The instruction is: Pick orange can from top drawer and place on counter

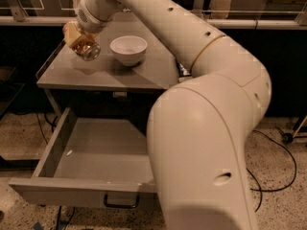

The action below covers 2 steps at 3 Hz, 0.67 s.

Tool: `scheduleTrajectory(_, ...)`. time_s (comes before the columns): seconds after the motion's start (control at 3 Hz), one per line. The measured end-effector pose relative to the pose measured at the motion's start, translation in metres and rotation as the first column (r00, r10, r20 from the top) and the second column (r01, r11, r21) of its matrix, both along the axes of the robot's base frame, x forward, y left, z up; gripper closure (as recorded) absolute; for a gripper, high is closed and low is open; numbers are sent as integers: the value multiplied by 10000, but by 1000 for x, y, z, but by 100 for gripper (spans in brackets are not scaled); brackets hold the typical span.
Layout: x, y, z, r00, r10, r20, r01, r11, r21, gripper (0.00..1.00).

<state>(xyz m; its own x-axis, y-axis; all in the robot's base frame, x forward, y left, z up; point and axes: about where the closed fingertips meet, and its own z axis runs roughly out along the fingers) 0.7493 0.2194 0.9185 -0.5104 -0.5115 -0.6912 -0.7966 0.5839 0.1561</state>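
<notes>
My gripper (76,36) is over the left part of the counter (100,73), at the end of the long cream arm. It is shut on the orange can (84,46), which is tilted with its silver end pointing down and forward, held a little above the counter top. The top drawer (91,152) stands pulled out below the counter, its grey floor bare, its small black handle (120,202) on the front panel. My arm hides the drawer's right part.
A white bowl (128,48) stands on the counter just right of the can. My bulky arm covers the counter's right side. Cables (273,176) lie on the speckled floor at right. A dark shelf edge is at far left.
</notes>
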Motion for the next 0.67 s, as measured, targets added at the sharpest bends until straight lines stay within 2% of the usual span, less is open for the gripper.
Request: scheduleTrajectory(0.67, 7, 26, -35, 9953, 383, -887, -415, 9985, -350, 100)
